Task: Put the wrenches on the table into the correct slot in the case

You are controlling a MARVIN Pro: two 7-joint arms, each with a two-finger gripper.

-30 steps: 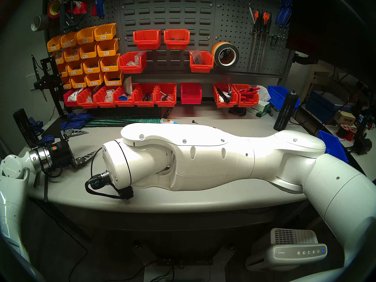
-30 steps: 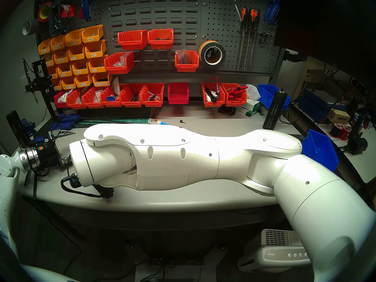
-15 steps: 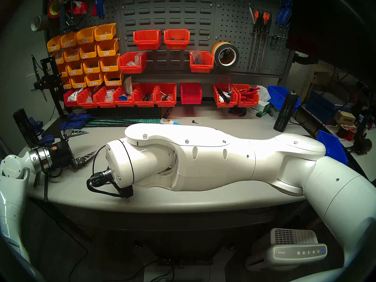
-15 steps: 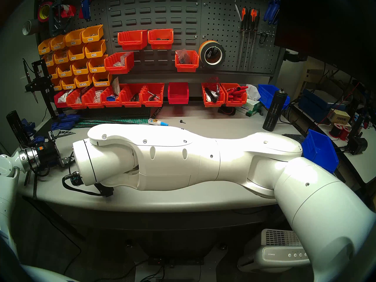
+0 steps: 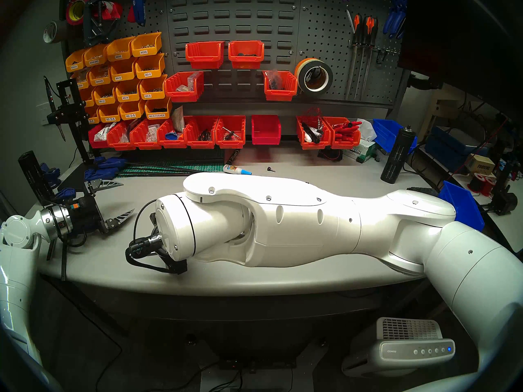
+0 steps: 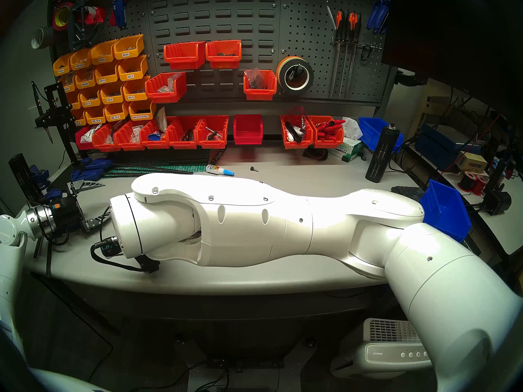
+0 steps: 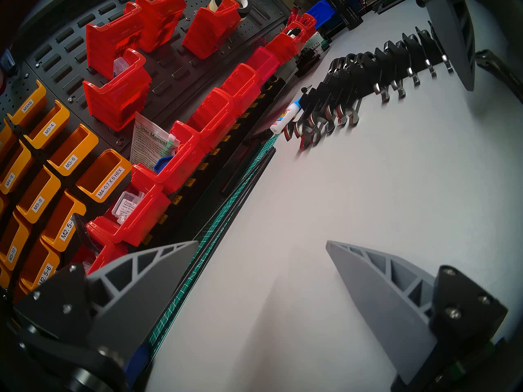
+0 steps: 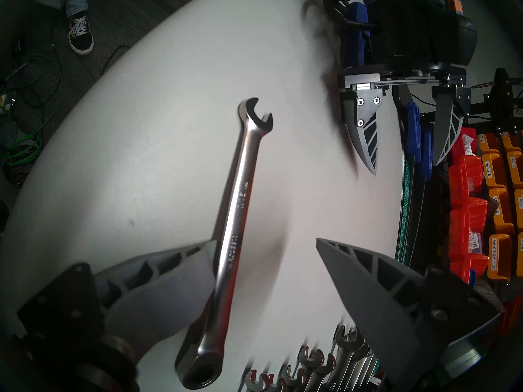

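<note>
Right wrist view shows you, from left to right: 1 chrome wrench [image 8: 237,224] flat on the table [image 8: 141,156], touching the left finger [image 8: 158,281] of the right gripper [image 8: 264,247], which is spread and grasps nothing; the rack [image 8: 319,363] of wrenches below; the left gripper [image 8: 407,153], also spread and empty.

A shiny chrome wrench [image 8: 240,213] lies flat on the grey table [image 8: 141,156], near the black case [image 7: 368,69].
</note>
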